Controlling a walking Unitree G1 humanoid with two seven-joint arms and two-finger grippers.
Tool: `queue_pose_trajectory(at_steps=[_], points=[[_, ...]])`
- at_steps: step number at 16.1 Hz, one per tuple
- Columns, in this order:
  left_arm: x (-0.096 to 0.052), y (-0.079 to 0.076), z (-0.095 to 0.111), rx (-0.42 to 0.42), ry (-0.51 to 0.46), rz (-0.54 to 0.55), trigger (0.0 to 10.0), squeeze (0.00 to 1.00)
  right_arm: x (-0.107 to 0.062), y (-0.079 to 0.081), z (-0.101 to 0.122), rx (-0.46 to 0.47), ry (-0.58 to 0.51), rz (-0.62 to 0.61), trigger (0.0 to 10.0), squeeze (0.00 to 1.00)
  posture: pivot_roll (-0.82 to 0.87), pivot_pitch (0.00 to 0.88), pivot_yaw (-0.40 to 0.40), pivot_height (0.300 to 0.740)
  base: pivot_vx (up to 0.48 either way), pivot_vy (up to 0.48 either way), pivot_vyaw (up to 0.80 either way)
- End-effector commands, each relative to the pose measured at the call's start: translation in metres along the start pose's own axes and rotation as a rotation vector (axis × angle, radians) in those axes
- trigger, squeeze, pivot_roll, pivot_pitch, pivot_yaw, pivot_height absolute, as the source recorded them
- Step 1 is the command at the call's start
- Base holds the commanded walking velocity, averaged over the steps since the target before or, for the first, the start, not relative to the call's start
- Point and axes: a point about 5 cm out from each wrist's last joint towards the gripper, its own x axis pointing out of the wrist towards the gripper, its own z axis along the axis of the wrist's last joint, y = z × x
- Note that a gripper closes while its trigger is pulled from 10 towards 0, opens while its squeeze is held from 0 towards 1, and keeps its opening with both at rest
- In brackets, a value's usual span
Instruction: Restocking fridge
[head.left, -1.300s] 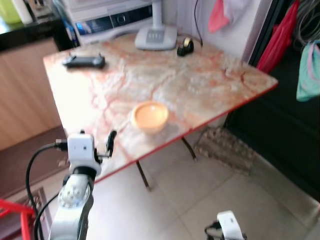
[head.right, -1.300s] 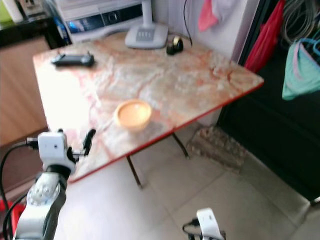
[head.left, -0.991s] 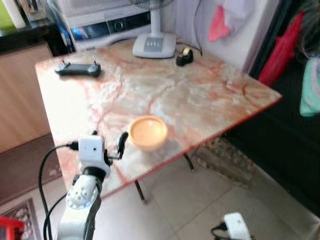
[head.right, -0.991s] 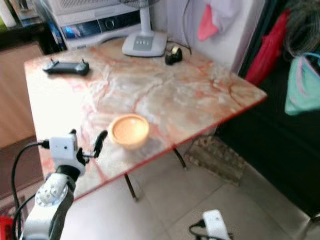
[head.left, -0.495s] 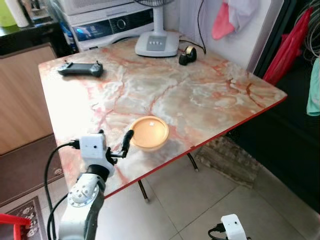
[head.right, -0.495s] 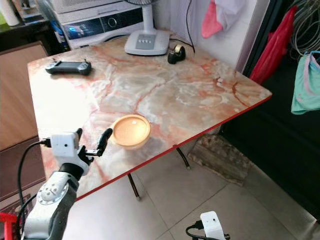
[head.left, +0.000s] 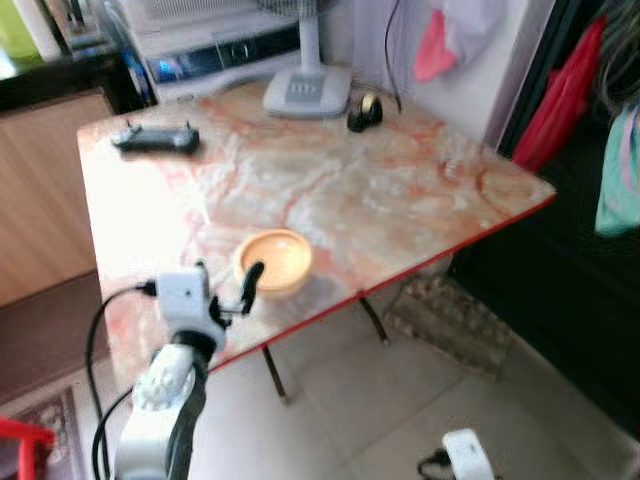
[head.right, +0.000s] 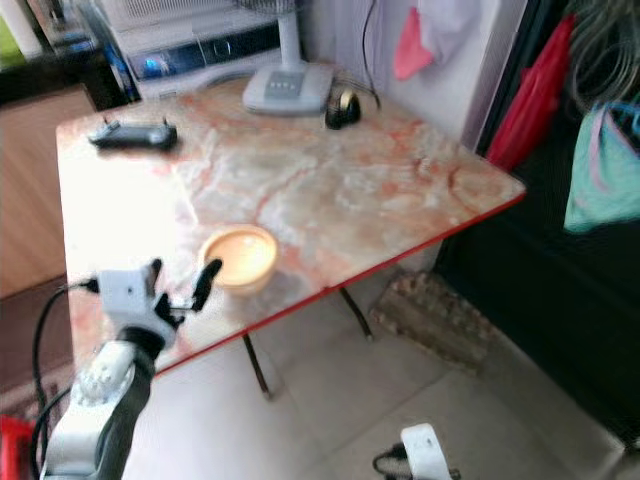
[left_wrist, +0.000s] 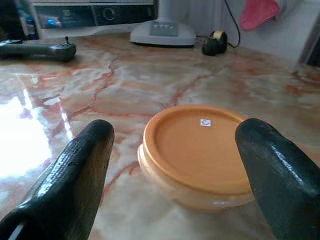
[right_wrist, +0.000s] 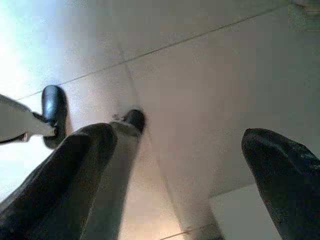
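Marble table (head.left: 400, 190): orange container (left_wrist: 197, 152) near its red edge. My left gripper (left_wrist: 175, 165) open, straddling it; a nudge could tip it off.

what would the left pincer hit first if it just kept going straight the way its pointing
Most likely the orange lidded container: it sits on the marble table straight ahead of the open left pincer, framed between the two fingers. Depth is hard to judge, but nothing lies between them.
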Motion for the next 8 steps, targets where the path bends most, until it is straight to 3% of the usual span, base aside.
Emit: queue_pose_trajectory(at_steps=[1,2,5,7,8], points=[[-0.002,0.003,-0.001,0.005,0.014,0.009,10.0,0.0,0.001,0.004,-0.002,0.011,0.009,0.016,10.0,0.0,-0.05,0.111,0.021,0.74,0.0,-0.461,0.0],[-0.002,0.003,0.0,-0.004,0.008,0.013,10.0,0.0,0.001,0.004,-0.002,0.011,0.009,0.017,10.0,0.0,-0.05,0.111,0.021,0.74,0.0,-0.368,0.0],[-0.003,0.006,0.001,-0.049,-0.003,0.046,10.0,0.0,0.001,0.004,-0.001,0.011,0.008,0.018,10.0,0.0,-0.04,0.113,0.021,0.74,0.0,0.0,0.0],[-0.004,0.018,0.0,-0.207,-0.008,0.164,10.0,0.0,0.0,0.003,-0.002,0.018,0.008,0.016,10.0,0.0,-0.05,0.113,0.017,0.74,0.0,0.0,0.0],[-0.004,0.022,0.0,-0.245,-0.015,0.184,10.0,0.0,0.0,0.003,-0.002,0.019,0.008,0.016,10.0,0.0,-0.05,0.113,0.017,0.74,0.0,0.0,0.0]])
